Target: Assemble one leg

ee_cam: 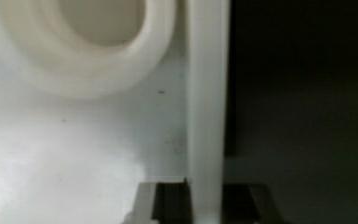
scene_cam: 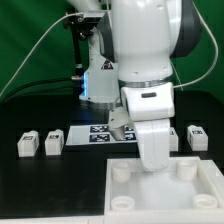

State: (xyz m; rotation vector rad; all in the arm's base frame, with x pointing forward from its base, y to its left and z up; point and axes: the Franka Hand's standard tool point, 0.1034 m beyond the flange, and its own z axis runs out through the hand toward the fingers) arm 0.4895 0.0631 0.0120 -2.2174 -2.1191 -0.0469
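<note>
The large white tabletop (scene_cam: 160,196) lies at the front right of the exterior view, with round corner sockets. My arm stands over its far edge, and its hand (scene_cam: 152,150) hides the fingers there. In the wrist view my gripper (ee_cam: 204,205) straddles the tabletop's thin upright edge (ee_cam: 208,100), one dark finger (ee_cam: 169,205) on each side and pressed against it. A round socket (ee_cam: 78,40) shows on the tabletop's surface (ee_cam: 69,140). Two legs (scene_cam: 27,144) (scene_cam: 52,143) stand at the exterior view's left, and two more legs stand at its right, all untouched.
The marker board (scene_cam: 98,134) lies flat on the black table between the legs, behind the tabletop. A lit device (scene_cam: 97,85) and cables stand at the back. Black table surface (ee_cam: 309,100) lies beyond the tabletop's edge.
</note>
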